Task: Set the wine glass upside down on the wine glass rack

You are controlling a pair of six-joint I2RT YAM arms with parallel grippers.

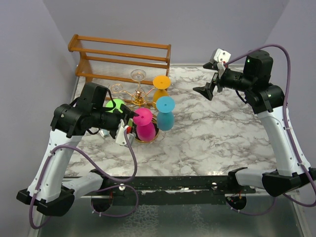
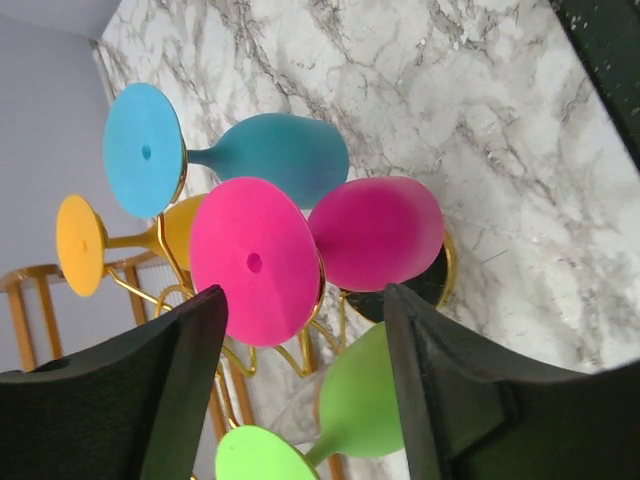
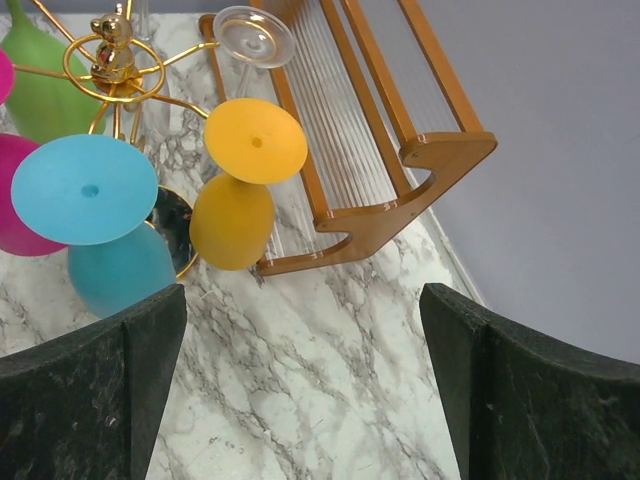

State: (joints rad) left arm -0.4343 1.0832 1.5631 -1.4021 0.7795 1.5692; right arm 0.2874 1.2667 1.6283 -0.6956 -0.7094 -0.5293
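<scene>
Marble-patterned table (image 1: 207, 143) with lavender walls behind, and all the action is at its far-left part, where the wine glass rack (image 1: 138, 97) stands in front of a wooden rail frame (image 1: 123, 54).

And the pink wine glass (image 1: 144, 123) is on the rack! Foot up, bowl down, on the arm nearest the table's near edge, its stem hidden behind the foot in the left wrist view. The left gripper (image 2: 305, 300) sits right beside it with its jaws apart and clamped on nothing; the pink foot shows just ahead of the gap. The right gripper (image 3: 303, 310) hovers wide open and empty over the far-right part of the table.

By my reading the hang is made, and what counts now is a clean exit. Draw the left gripper straight back toward the left and slightly to the far side, jaws wide, no twist. One finger is close to the foot's rim, and the green glass (image 1: 115, 105) hangs just beside it. A nudge could set either one swinging.

Now the glass itself: vivid pink, opaque and matte, with a flat round foot dimpled at its centre and a plump rounded bowl. The bowl hangs over the rack's black base (image 2: 432, 280). Whether it touches that base, I cannot tell.
</scene>
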